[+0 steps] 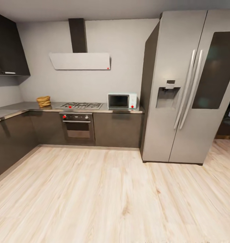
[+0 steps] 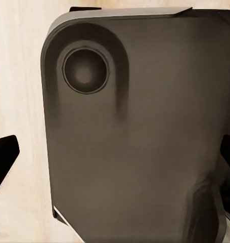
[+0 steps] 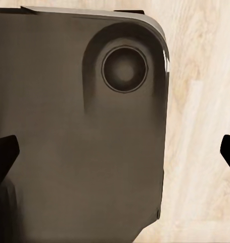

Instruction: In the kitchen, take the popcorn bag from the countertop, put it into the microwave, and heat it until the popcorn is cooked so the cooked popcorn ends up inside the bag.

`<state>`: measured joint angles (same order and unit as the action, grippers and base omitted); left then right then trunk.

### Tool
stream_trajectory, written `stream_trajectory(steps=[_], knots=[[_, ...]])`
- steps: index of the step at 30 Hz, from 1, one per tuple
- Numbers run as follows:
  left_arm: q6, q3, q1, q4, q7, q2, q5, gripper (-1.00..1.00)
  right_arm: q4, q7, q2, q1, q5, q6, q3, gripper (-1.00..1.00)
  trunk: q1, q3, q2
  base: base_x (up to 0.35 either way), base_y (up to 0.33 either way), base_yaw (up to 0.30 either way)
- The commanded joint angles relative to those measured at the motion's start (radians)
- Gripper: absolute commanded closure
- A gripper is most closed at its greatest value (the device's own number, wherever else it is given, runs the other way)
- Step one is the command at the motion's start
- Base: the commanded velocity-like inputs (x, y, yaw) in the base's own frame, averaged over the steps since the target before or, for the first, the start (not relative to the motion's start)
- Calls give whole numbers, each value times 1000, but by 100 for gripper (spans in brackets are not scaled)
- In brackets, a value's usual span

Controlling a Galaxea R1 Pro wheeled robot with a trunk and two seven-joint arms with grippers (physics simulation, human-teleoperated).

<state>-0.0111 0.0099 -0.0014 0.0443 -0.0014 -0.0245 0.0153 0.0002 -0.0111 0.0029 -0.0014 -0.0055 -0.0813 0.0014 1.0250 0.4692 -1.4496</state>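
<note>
Popcorn bag (image 1: 43, 101) sits untouched on the countertop (image 1: 13, 108), far ahead of my grippers; microwave (image 1: 122, 101) is shut, past the hob (image 1: 81, 105). Left gripper (image 2: 115, 157) and right gripper (image 3: 115, 152) hang spread and empty over my base (image 2: 140, 142). Everything remains: approach, grasp, load, heat.

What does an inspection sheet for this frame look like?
Surface: countertop along the far wall, glossy grey.
Job's things: microwave on the countertop beside the fridge, door shut; tan popcorn bag left of the gas hob.
Clutter: none seen.
Grippers: left tool and right tool open, empty, fingertips at the frame edges above the robot's dark base.
Cables: nothing seen.
Surroundings: oven, hood, wood floor.
</note>
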Motion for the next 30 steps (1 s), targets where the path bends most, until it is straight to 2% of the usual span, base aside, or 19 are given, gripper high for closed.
stream_trajectory(steps=[1,14,30], knots=[[-1,1,0,0,0,0,2,-100,0,-1,0,0,0,-3,0,-100,0,1,0,0,0,-243],[-1,1,0,0,-2,1,2,-100,0,0,0,0,9,-3,4,-100,0,1,0,86,0,-47],[-1,1,0,-1,-2,1,2,-100,1,0,0,0,10,-2,5,-100,0,1,0,269,0,0]])
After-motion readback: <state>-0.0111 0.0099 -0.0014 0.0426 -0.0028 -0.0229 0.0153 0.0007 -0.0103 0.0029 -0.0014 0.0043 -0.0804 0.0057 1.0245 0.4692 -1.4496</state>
